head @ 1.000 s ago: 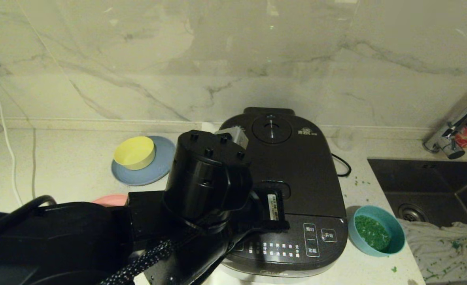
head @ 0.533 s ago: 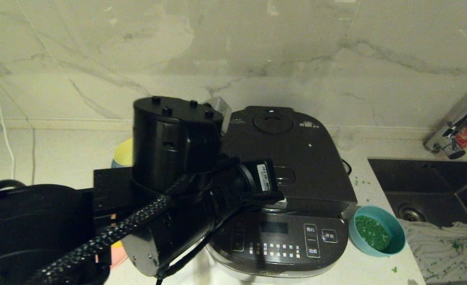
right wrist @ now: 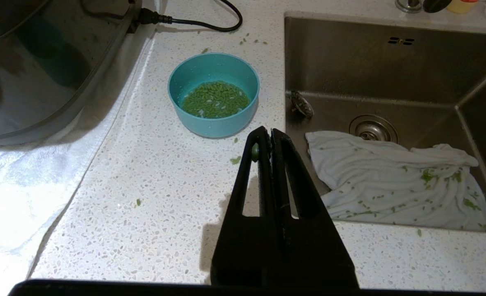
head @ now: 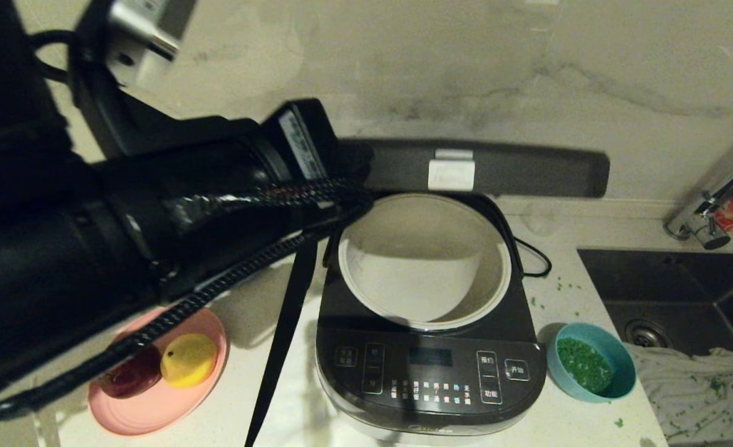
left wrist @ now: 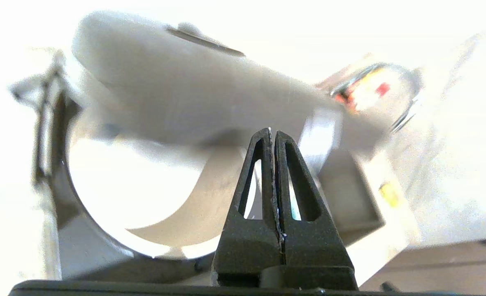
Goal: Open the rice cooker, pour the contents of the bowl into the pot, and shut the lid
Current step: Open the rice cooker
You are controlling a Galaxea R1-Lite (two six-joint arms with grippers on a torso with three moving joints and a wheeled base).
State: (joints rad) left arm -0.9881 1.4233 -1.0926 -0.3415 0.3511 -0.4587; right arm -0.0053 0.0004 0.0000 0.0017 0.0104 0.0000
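The left arm (head: 124, 205) hides the counter at 9 o'clock of the cooker (head: 428, 366) and the lid's (head: 484, 166) left end. Both lid (left wrist: 193, 94) and pot (left wrist: 144, 197) are blurred in the left wrist view.

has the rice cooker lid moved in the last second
Yes. The lid has swung up and back from lying flat over the rice cooker, whose front panel has not moved. It now stands open against the wall, exposing the pot.

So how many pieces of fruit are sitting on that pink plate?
2. On the pink plate, left of the rice cooker: a yellow lemon-like fruit and a dark red fruit beside it. The left arm may hide more.
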